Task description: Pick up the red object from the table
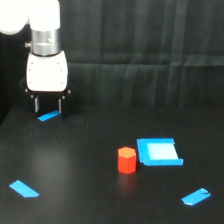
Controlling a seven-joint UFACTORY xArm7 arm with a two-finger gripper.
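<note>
- Task status: not begun, by the look of it; approach, descent, grasp and lift all remain.
- Red object: upright on the table, near right of centre, just left of a flat blue square piece; untouched.
- Gripper: far left, well apart from the block, pointing straight down, fingers parted and empty, above a blue tape strip.
</note>
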